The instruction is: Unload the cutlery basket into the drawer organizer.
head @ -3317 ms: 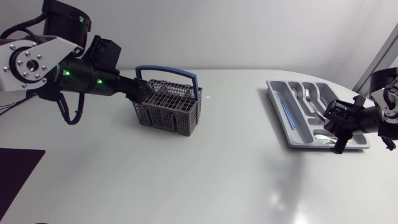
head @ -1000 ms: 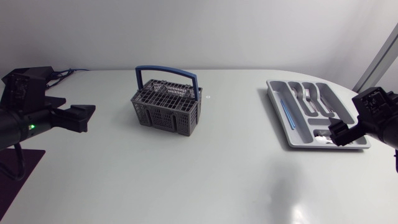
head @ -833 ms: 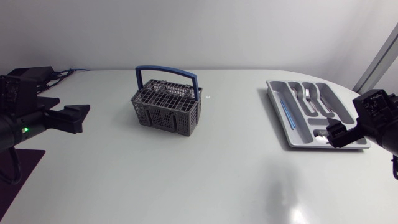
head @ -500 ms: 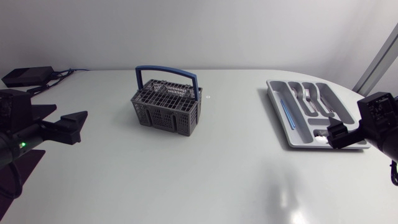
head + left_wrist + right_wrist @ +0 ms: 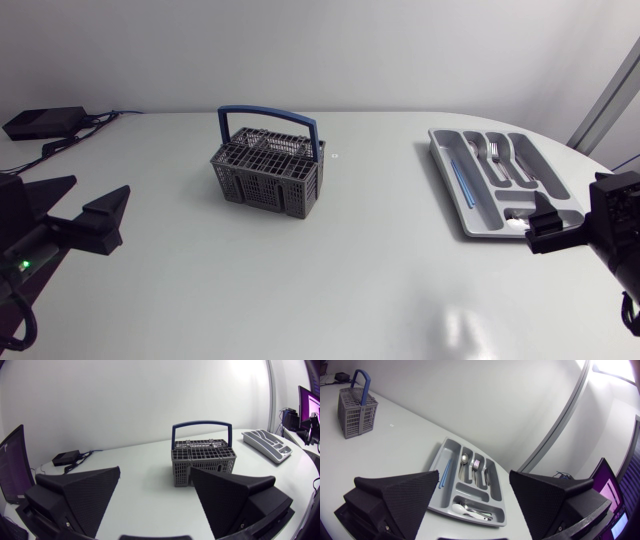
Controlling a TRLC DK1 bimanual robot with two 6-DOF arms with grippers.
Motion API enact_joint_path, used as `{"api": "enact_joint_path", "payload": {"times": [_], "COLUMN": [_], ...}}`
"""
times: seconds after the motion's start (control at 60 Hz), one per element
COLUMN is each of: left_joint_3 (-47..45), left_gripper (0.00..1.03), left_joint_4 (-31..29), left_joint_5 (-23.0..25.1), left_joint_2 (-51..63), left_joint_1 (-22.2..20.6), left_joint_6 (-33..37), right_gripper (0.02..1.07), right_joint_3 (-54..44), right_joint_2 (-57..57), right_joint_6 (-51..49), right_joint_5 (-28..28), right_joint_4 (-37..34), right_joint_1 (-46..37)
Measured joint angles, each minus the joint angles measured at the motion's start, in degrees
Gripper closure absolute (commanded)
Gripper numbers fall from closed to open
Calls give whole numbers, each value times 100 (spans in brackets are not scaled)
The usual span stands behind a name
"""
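Observation:
The grey cutlery basket (image 5: 262, 182) with its blue handle stands upright at the table's back middle; no cutlery sticks out of it. The grey drawer organizer (image 5: 444, 163) lies at the right and holds a blue stick, a spoon, forks and a white spoon. My left gripper (image 5: 100, 186) hovers open and empty at the table's left edge, far from the basket (image 5: 202, 464) ahead of it. My right gripper (image 5: 552, 225) is open and empty by the organizer's near right corner. In the right wrist view the organizer (image 5: 439, 457) lies just ahead of the open fingers (image 5: 400, 495), with the basket (image 5: 355, 410) far beyond.
A small black box (image 5: 40, 122) with cables sits at the back left corner. A dark monitor stands beside my left arm at the front left. The organizer (image 5: 267, 445) is far off to the side in the left wrist view.
My left arm has left the basket and drawn back to the table's left front edge. My right gripper has slid back from over the organizer toward the right edge. Both stay open.

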Motion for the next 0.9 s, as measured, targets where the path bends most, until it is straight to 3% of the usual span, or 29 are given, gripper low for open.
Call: {"api": "enact_joint_path", "payload": {"times": [0.5,0.9], "left_joint_3": [-1209,-1912], "left_gripper": [5,5], "left_joint_4": [216,341], "left_joint_5": [-391,-605], "left_joint_2": [-1580,-2535], "left_joint_1": [-162,-297], "left_joint_6": [-560,-887], "right_gripper": [6,6], "right_joint_3": [-857,-1163], "right_joint_2": [-1821,-2651], "right_joint_6": [42,970], "right_joint_5": [457,232], "right_joint_4": [-85,-411], "right_joint_1": [560,715]}}
